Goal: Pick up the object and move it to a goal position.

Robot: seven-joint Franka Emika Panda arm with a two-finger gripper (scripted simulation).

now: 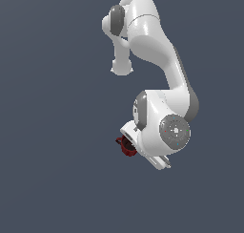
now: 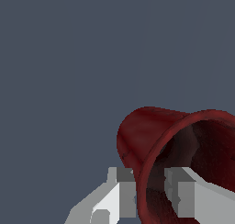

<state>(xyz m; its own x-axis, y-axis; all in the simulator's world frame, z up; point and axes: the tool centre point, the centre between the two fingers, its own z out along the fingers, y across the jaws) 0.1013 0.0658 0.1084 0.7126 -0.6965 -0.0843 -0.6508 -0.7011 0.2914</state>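
One white arm (image 1: 157, 50) in shot, seen from above, folded over on itself: the upper links sweep down from the top of the exterior view, bend at a grey-capped elbow, and the wrist tucks low toward the lower middle. No desk edge or corner shows anywhere, just flat grey-blue all around, so there is nothing to place things against.

Down at the end of the arm sits the claw (image 1: 131, 148), mostly hidden under the wrist flange in the exterior view. And there is the mug (image 1: 127, 146), one only, small and dark red, peeking out at the wrist's side toward the exterior view's left.

The wrist view gives it close up: the mug (image 2: 151, 140) stands upright, its dark mouth gaping toward the camera. Two grey fingers (image 2: 125, 191) straddle the rim wall, one outside the cup, one inside the opening. The claw (image 2: 153, 193) is open around that wall, not yet gripping the mug. The handle cannot be made out here.
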